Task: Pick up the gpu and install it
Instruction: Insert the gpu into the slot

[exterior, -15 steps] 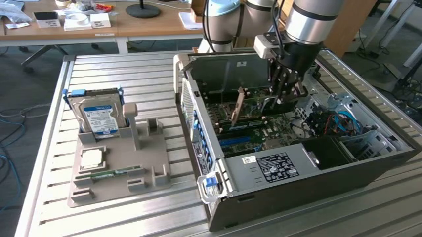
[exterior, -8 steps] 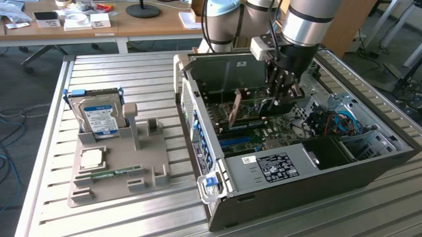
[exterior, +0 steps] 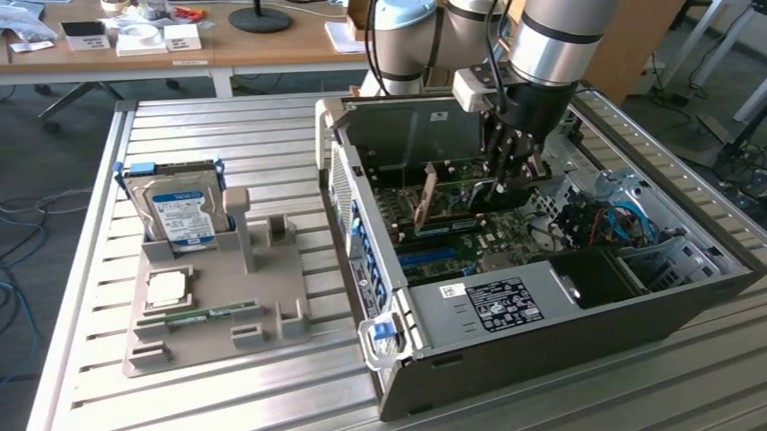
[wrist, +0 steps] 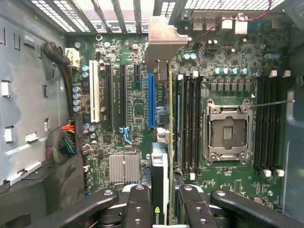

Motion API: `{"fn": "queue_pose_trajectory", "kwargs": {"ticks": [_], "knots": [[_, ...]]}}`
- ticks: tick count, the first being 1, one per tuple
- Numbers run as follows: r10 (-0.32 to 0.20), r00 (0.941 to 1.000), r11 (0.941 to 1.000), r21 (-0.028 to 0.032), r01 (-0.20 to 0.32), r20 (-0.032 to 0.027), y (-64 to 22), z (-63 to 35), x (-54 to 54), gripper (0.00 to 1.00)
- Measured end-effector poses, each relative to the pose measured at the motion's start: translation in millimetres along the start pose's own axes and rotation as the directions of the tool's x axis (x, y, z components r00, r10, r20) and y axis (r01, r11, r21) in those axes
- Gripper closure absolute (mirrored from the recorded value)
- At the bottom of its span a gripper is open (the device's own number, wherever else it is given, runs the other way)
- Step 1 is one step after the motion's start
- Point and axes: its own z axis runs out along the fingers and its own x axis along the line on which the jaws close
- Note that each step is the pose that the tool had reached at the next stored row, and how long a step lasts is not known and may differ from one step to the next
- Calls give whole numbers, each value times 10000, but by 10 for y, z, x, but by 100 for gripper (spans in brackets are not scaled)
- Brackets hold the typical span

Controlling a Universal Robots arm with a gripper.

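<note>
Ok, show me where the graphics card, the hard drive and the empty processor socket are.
graphics card (wrist: 160,45), wrist view, on its pale metal end bracket.
hard drive (exterior: 183,215), exterior view, on its blue-white label.
processor socket (wrist: 227,130), wrist view, on the bare contact field in its middle.

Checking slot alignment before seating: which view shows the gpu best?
Wrist view. The gpu runs edge-on from between the fingers of the gripper out to its metal bracket, beside the blue slot. The exterior view gives just a dark sliver under the gripper, deep in the case.
</note>
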Motion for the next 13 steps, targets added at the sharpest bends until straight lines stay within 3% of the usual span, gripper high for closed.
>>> {"fn": "queue_pose_trajectory", "kwargs": {"ticks": [13], "knots": [[0, 10000, 10000, 0, 0, 0, 10, 27, 1, 73]]}}
